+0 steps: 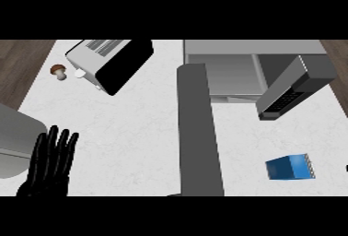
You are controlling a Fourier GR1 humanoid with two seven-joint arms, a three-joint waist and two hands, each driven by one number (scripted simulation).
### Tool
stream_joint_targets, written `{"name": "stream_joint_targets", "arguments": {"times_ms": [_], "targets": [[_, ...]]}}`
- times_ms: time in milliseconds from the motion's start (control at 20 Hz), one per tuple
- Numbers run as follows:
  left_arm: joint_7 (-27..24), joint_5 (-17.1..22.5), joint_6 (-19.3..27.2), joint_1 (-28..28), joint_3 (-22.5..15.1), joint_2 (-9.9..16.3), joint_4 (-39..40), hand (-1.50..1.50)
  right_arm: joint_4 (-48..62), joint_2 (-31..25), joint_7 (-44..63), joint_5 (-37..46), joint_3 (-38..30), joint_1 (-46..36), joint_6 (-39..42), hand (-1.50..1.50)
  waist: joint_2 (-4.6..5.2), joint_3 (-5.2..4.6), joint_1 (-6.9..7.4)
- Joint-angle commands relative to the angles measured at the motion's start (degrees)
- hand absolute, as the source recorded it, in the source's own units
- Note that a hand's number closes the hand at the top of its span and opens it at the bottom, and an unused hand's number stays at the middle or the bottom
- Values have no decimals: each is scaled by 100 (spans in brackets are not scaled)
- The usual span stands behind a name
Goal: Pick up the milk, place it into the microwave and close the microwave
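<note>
One view only, from the head, looking steeply down on the pale counter (pixel 136 138). The milk (pixel 291 167) shows as a small blue carton lying on the counter at the lower right, apart from everything else, its slightly longer side running roughly left to right across the view. The microwave (pixel 231 69) sits at the upper right with its cavity open toward the robot, and its door (pixel 292 87) is swung out toward the robot from the left side of the cavity.

One hand is clearly visible: the left hand (pixel 51 159), at the lower left edge, fingers straight and pointing up, relaxed and holding nothing, resting there. It lies well apart from the milk, with a long dark grey bar (pixel 200 133) running down the middle of the view between them (the microwave's open door). Only a fingertip of the right hand shows, at the right edge.

Since the carton lies far to the right, on the right arm's side of the counter, that arm looks the better placed for the pickup, though its state cannot be judged. At the upper left stand a toaster (pixel 108 62) and a mushroom (pixel 59 70).
</note>
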Motion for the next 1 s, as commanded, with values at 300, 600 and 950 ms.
{"name": "stream_joint_targets", "arguments": {"times_ms": [300,600,950], "targets": [[-130,-42,46,542,-388,-24,-289,-150,1345,84,-597,482,23,-687,-484,-150,9,1,16],[-510,-89,-233,883,-347,-5,-344,-150,2490,18,-1297,477,-628,-967,-520,-150,5,1,19],[-690,370,-523,972,171,278,-146,-150,4575,81,-2769,986,-737,-1481,-758,-150,10,3,28]]}}
